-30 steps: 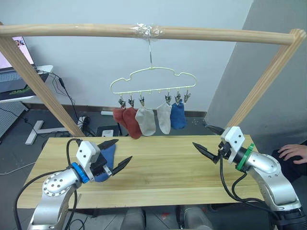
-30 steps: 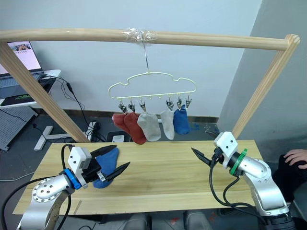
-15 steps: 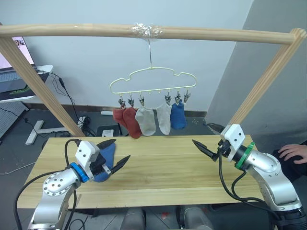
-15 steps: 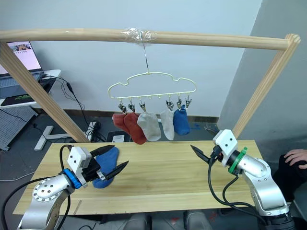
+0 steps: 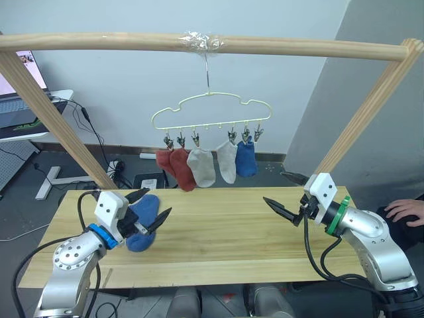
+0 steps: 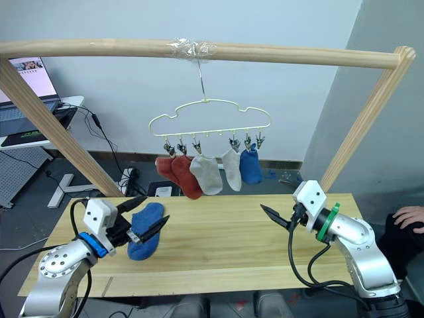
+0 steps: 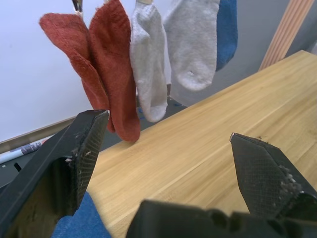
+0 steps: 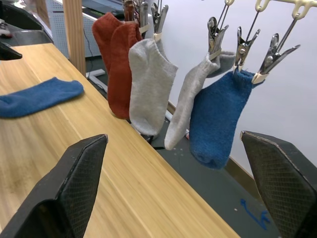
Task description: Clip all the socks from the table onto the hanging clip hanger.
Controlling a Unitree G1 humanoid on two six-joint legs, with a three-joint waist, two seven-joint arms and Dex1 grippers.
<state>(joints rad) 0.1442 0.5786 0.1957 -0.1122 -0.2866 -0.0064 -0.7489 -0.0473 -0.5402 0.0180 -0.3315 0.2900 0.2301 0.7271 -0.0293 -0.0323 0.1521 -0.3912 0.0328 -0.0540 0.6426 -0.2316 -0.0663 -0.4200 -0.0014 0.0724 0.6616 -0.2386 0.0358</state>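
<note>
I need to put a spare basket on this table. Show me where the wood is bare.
The table is bare across its middle, between the blue sock at the left claw and the right claw. It is crowded at the left end, where the open left claw hovers over the sock.

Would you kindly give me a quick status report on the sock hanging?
Left gripper open over last blue sock on table. Right gripper open, empty. Five socks clipped on clip hanger. Nothing in the way.

Silver arms, white wrist blocks, black fingers (image 5: 151,221), black cables; blue ring left, green right.
</note>
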